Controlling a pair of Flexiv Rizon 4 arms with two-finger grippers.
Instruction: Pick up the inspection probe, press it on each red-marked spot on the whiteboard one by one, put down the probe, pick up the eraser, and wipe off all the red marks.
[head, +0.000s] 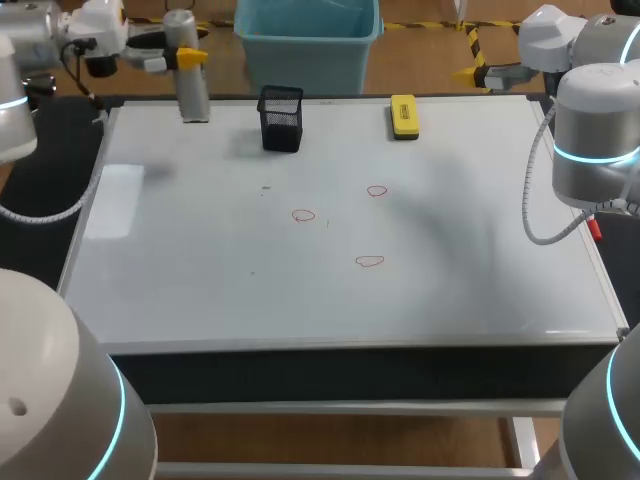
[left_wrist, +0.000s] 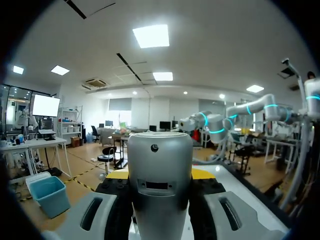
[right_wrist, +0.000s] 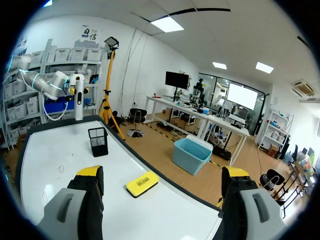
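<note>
The probe (head: 189, 85), a silver cylinder, stands upright in the upper left of the head view, at the far left corner of the whiteboard (head: 200, 280). The left gripper (head: 190, 57) holds it. In the left wrist view the cylinder fills the space between the two fingers and both press on its sides, with the yellow tips showing just behind it. Whether its lower end touches the board, I cannot tell. The left arm (head: 40, 40) comes in from the upper left corner.

Three red marks (head: 303, 215), small outlined loops, lie around the middle of the board: one to the upper right, one to the left, one lowest. All are well apart from the probe.

The eraser (head: 404, 116), yellow, lies flat near the board's upper edge, a little right of the middle. A black mesh holder (head: 281, 118) stands between the probe and the eraser, along the same edge.

The right gripper (right_wrist: 162, 172) has its fingers spread wide, with nothing between them. Ahead of it in the right wrist view lies the eraser, then the holder, and far off the probe. The right arm (head: 595, 130) is at the upper right edge of the head view.
</note>
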